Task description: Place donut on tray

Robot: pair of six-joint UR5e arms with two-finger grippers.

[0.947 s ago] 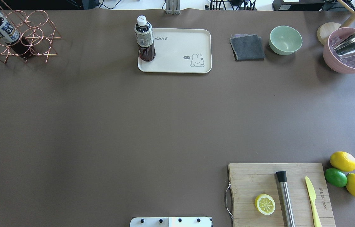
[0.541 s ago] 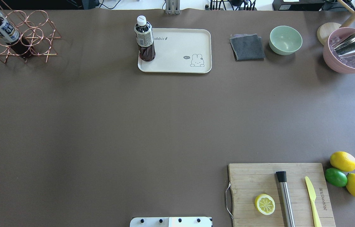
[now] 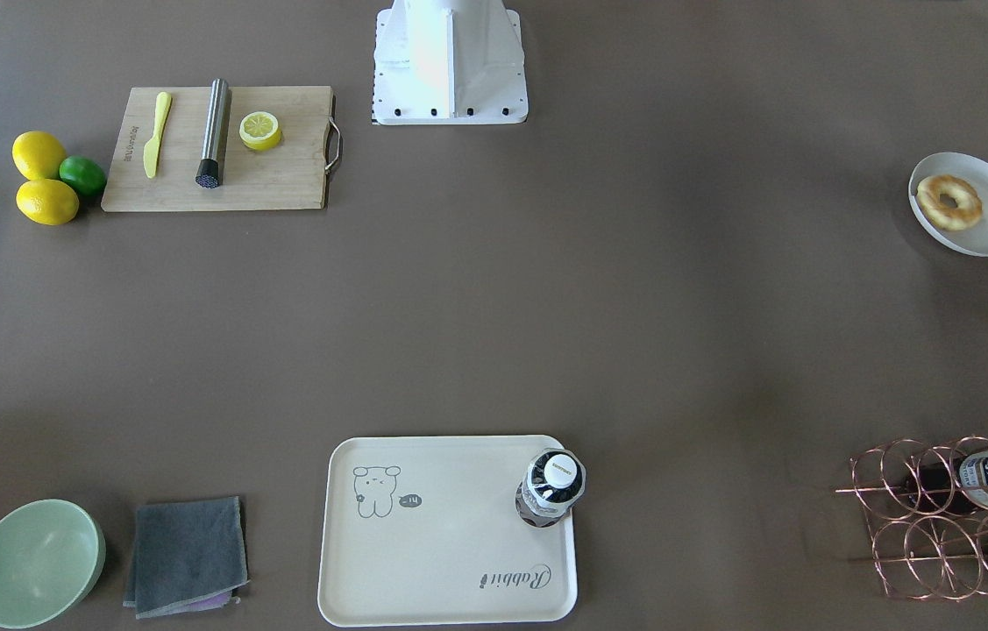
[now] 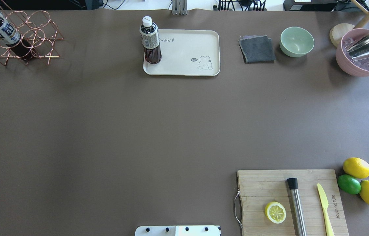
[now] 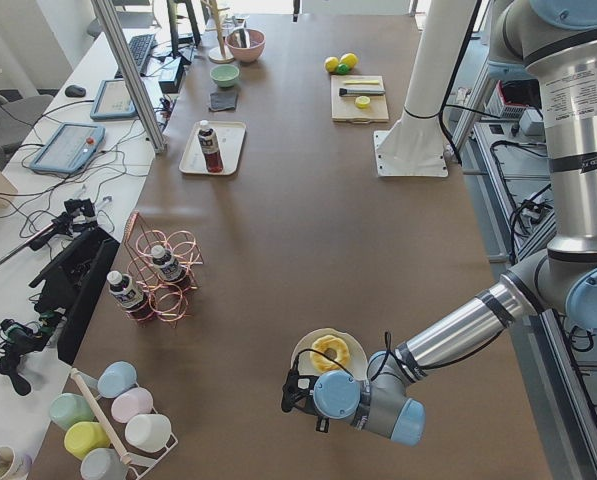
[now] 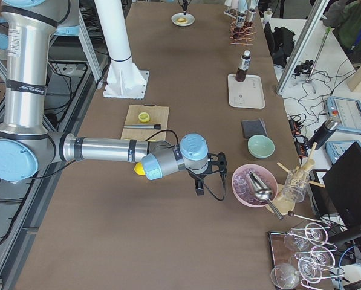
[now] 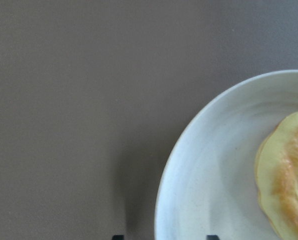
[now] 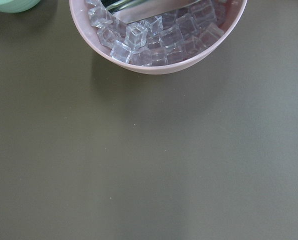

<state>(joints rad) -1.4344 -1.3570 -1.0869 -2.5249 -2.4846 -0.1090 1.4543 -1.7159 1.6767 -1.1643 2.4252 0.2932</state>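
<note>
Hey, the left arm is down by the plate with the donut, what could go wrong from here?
1. In the left wrist view, the donut lies off to one side and the rim of the white plate sits between the fingertips of the left gripper; descending here might strike or tip the plate.
2. A bottle stands upright on a corner of the tray; a careless placement could knock it over.

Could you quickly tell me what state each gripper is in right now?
Left gripper: closing on the rim of the plate.
Right gripper: open, holding nothing.
</note>
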